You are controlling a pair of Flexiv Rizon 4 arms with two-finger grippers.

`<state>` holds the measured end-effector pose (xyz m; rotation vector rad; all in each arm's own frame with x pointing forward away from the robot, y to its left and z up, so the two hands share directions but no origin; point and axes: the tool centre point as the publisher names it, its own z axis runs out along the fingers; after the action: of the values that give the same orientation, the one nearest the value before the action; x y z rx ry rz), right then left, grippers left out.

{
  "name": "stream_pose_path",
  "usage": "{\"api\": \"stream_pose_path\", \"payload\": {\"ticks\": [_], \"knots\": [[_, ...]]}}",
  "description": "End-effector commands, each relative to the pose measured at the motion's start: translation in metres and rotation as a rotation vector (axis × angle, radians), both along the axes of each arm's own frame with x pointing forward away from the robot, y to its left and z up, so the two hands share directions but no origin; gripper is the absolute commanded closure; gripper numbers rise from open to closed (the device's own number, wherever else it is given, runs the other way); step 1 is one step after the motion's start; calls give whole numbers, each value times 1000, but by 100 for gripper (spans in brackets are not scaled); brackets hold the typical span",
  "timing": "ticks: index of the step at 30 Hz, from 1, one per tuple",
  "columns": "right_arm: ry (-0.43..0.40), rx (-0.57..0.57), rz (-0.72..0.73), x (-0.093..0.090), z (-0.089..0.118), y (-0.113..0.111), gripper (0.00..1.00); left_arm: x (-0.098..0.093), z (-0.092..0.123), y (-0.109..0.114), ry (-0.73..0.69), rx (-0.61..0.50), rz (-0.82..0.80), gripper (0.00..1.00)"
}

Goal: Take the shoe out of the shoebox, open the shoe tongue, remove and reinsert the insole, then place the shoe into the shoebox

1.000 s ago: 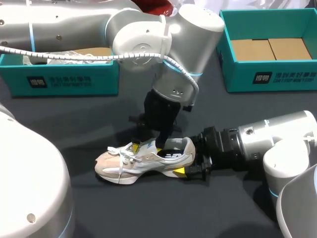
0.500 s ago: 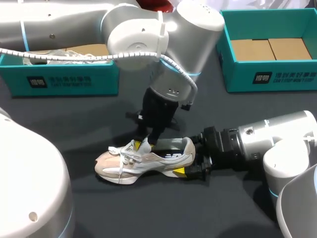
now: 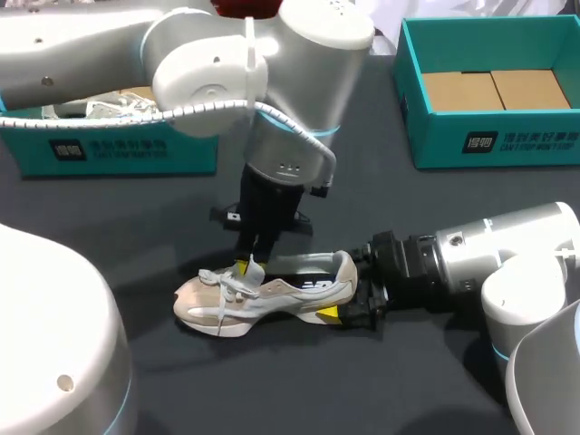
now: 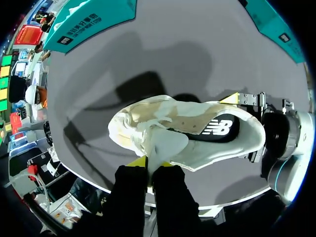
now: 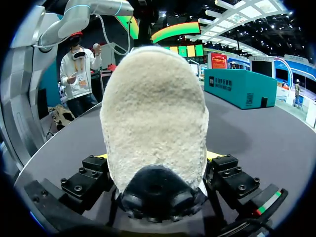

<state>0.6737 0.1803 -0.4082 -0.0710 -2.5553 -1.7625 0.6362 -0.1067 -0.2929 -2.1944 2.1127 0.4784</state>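
Observation:
A beige and white sneaker (image 3: 272,294) stands on its sole on the dark table, toe to the left. My left gripper (image 3: 246,265) comes down from above and is shut on the shoe's tongue (image 4: 165,143), which is drawn up between the yellow tips of the left gripper (image 4: 152,164). The dark insole (image 4: 217,129) shows inside the sneaker (image 4: 197,148). My right gripper (image 3: 347,290) lies low at the right with its fingers on both sides of the heel. In the right wrist view the fuzzy heel of the sneaker (image 5: 155,113) fills the right gripper (image 5: 157,157).
A teal shoebox (image 3: 489,145) with a cardboard bottom stands at the back right. A second teal box (image 3: 118,149) at the back left holds another shoe (image 3: 91,107). My left arm's elbow hangs over the table's middle.
The left gripper has closed on the tongue and moved left toward the toe, pulling it along. The right gripper and the shoe's heel have stayed put.

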Motion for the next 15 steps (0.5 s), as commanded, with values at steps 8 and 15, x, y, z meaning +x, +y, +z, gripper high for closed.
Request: {"api": "stream_pose_path", "payload": {"ticks": [8,15], "knots": [[0,-3,-2,0,0,2,100,-6,0,65,-20,-321,104,100],[0,-3,-2,0,0,2,100,-1,-21,76,22,-352,152,100]]}}
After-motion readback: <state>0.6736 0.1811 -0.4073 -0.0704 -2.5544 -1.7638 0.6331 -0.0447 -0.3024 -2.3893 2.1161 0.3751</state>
